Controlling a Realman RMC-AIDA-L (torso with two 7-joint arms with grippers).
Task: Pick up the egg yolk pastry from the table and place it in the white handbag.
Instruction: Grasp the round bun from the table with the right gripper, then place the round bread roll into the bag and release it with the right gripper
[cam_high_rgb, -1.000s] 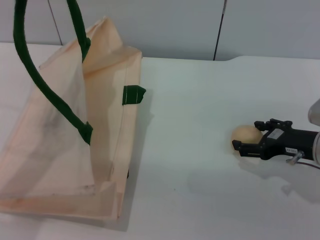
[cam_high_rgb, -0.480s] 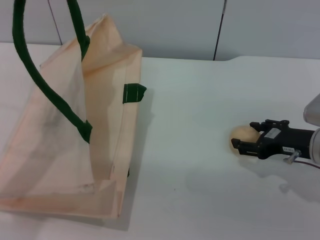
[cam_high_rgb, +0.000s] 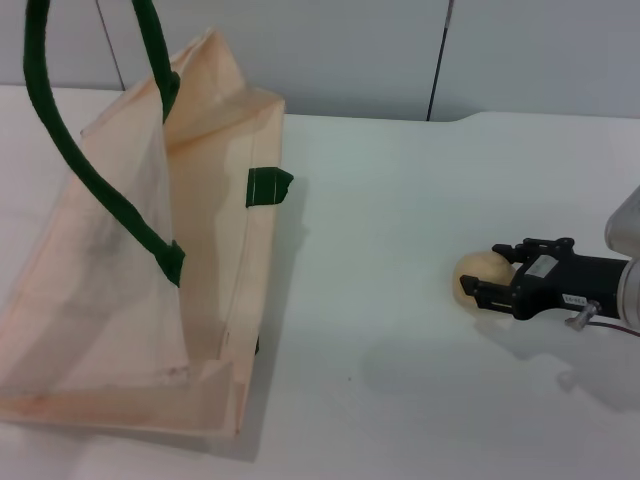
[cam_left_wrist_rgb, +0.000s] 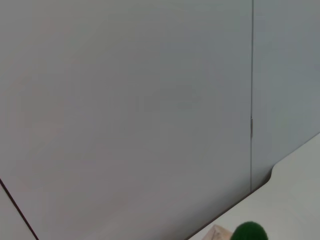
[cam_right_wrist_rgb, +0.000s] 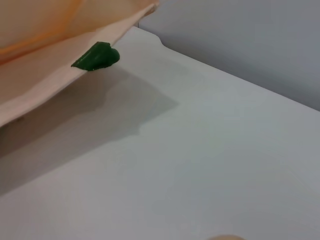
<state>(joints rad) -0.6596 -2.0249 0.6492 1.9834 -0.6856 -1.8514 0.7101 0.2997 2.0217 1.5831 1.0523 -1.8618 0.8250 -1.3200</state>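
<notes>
Head view shows a white desk (cam_high_rgb: 400, 200) with a grey panelled wall behind it. On the robot's left side stands the bag (cam_high_rgb: 140, 300), a large cream fabric tote, its mouth held open and upward by dark green rope handles (cam_high_rgb: 85, 170) that rise out of the top of the frame. A small green tab (cam_high_rgb: 267, 187) sticks out from the rim of the bag's mouth. Well apart from the bag, on the robot's right side of the desk, sits the pastry (cam_high_rgb: 478, 276), a small round pale tan ball. The right end effector (cam_high_rgb: 497, 270), black and reaching in from the right edge, has its two fingers set on either side of the pastry, one on the far side and one on the near side, closing around it. The pastry casts a shadow on the desk just below it; whether it touches the surface cannot be told. Left wrist view shows mostly grey wall, with a corner of the desk, a bit of cream fabric and the rounded end of a green handle (cam_left_wrist_rgb: 248, 232) at the lower edge; the left end effector itself is out of sight. Right wrist view looks across the desk toward the bag's rim and its green tab (cam_right_wrist_rgb: 97, 56), with a sliver of the pastry (cam_right_wrist_rgb: 226, 237) at the bottom edge.
</notes>
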